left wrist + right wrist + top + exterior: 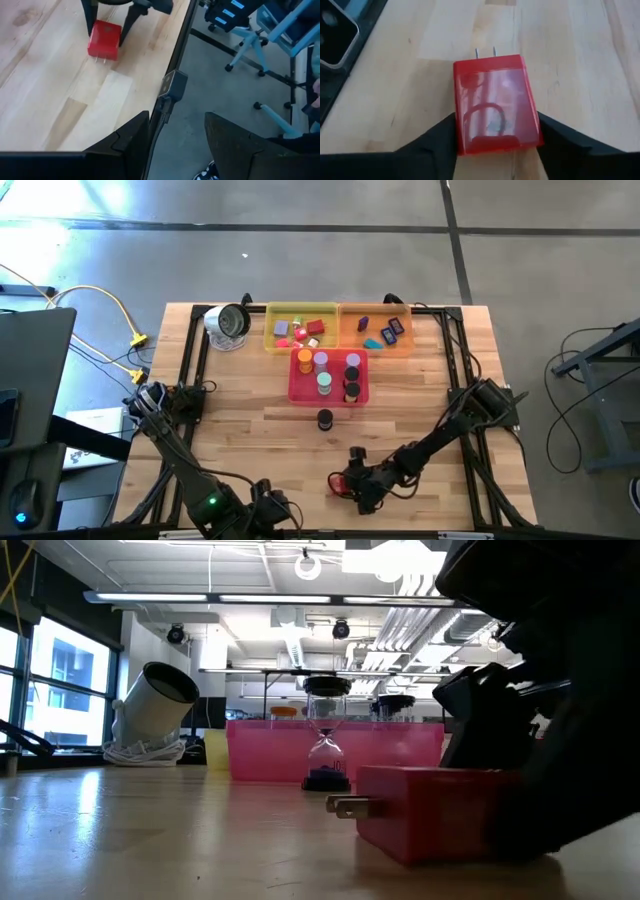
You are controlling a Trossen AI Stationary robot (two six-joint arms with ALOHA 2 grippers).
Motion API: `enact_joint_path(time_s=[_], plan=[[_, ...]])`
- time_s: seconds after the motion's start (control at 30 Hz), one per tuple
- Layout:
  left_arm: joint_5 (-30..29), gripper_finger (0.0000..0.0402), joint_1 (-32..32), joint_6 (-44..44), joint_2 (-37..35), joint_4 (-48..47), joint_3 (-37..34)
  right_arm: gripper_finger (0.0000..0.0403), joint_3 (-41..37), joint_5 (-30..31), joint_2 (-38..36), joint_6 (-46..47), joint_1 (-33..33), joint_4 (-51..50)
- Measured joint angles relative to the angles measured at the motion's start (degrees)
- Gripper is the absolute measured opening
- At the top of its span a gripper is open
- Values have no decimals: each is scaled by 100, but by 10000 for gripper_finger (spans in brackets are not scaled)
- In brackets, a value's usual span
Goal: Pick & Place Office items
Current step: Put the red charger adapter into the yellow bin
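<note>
We see a glossy red block, two metal prongs jutting out, lying on pale wood table. The right gripper clamps its sides; the left gripper stands open off the near edge.

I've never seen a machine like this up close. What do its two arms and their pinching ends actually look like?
Both arms are dark, nearly black, built of jointed segments rising from bases at the table's side edges. The left arm shows a small green light near its lower end. Each ends in two flat, dark, wedge-shaped fingers; the left gripper and the right gripper look alike. No markings are legible.
</note>
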Motion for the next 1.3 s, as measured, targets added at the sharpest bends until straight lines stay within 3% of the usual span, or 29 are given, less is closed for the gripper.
enact_joint_path(time_s=[0.07, 0.17, 0.33, 0.53, 0.77, 0.9, 1.03, 1.2, 1.3], plan=[[-3, 186, 3, 89, 2, 18, 0, 196, 0, 7, -1, 347, 37, 84], [-7, 186, 4, 360, 2, 26, 0, 196, -7, -77, -10, 824, 46, 382], [-20, 186, 20, 959, 4, 36, 0, 196, -11, -389, -93, 860, 87, 768], [-17, 186, 20, 1028, 7, 172, 0, 196, 15, -651, -652, 914, 132, 775], [-103, 186, 109, 1522, 7, 195, 0, 196, 15, -293, -1519, 902, 311, 862], [-105, 186, 284, 1286, 7, 469, 0, 196, 22, 33, -1857, 833, 361, 860], [-61, 186, 454, 1284, 7, 792, 0, 196, 22, 179, -1943, 819, 418, 842], [101, 189, 619, 2398, 7, 1055, 0, 196, 22, 237, -1947, 818, 418, 714], [113, 198, 723, 2474, 7, 1059, 0, 196, 22, 361, -1947, 825, 414, 628]])
